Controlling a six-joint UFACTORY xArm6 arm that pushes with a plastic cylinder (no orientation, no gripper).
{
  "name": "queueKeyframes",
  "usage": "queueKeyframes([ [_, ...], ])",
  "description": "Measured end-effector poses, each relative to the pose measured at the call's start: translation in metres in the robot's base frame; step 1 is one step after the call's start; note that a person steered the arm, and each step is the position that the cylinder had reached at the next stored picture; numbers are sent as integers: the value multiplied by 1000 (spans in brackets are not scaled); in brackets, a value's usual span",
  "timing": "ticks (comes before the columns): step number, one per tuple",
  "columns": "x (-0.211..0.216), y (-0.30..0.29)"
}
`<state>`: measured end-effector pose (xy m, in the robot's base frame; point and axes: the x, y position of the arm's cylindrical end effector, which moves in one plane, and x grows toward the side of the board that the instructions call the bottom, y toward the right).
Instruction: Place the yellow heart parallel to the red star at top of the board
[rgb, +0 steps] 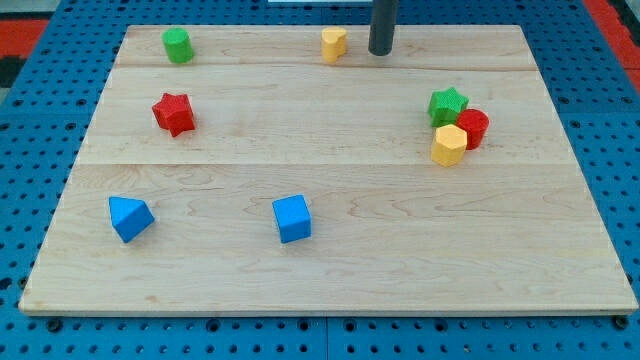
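The yellow heart (334, 43) sits near the view's top edge of the wooden board (330, 260), a little left of centre. The red star (174, 113) lies at the upper left, lower and well to the left of the heart. My tip (380, 51) rests on the board just to the right of the yellow heart, a small gap between them. The dark rod rises from it out of the view's top.
A green cylinder (178, 45) stands at the top left. At the right, a green star (448, 104), a red cylinder (472, 128) and a yellow hexagon (449, 145) cluster together. A blue triangle (130, 217) and a blue cube (292, 218) lie lower left.
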<state>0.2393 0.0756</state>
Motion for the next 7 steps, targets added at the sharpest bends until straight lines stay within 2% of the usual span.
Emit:
queueKeyframes([
  [3, 0, -8],
  [6, 0, -103],
  [7, -7, -48],
])
